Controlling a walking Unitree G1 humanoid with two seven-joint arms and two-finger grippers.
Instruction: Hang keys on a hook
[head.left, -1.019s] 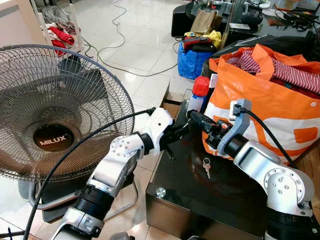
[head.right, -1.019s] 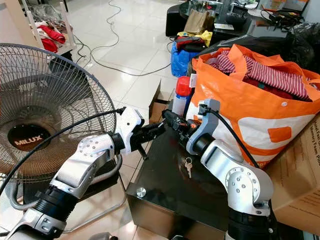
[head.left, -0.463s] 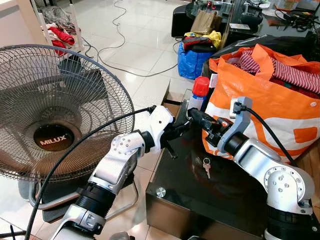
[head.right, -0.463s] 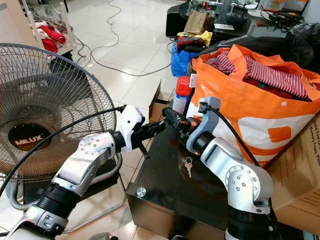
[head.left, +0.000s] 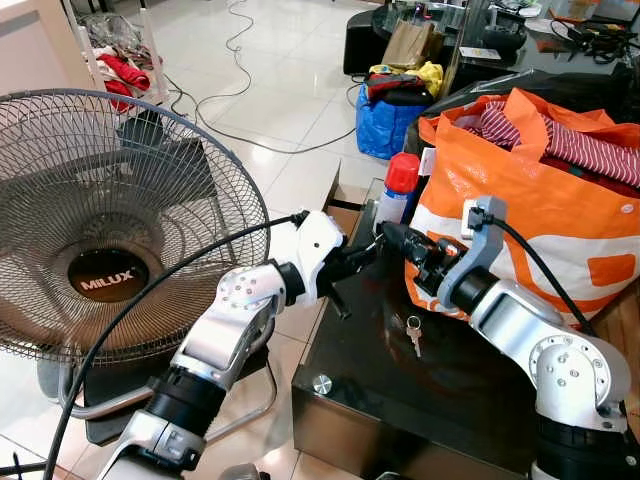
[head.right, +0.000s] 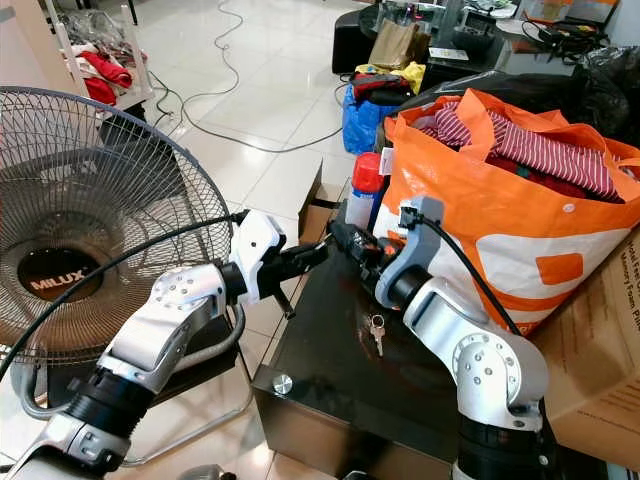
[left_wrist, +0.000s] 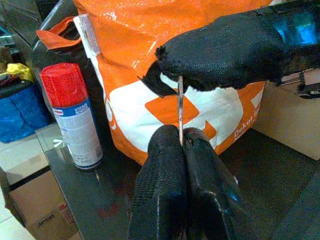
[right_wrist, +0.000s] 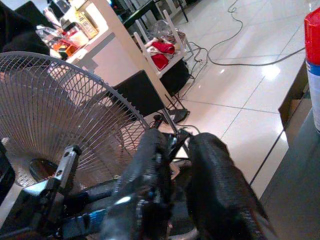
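Observation:
A small set of keys (head.left: 412, 333) lies flat on the black glass table (head.left: 360, 400), below my right forearm. Above the table's far left corner my two grippers meet tip to tip. My left gripper (head.left: 368, 250) is shut on a thin metal hook (left_wrist: 180, 107), which stands up from its fingertips (left_wrist: 165, 145). My right gripper (head.left: 385, 233) comes from the opposite side and closes on the top of the same hook. A dark stem (head.left: 340, 302) hangs down under the left gripper.
A big orange bag (head.left: 540, 210) full of clothes stands on the table behind my right arm, with a red-capped spray can (head.left: 398, 188) beside it. A large floor fan (head.left: 110, 230) stands close on the left. Cables (head.left: 240, 110) cross the tiled floor beyond.
Both grippers stay tip to tip over the table corner, with only a slight waver of the right one. The keys have not moved.

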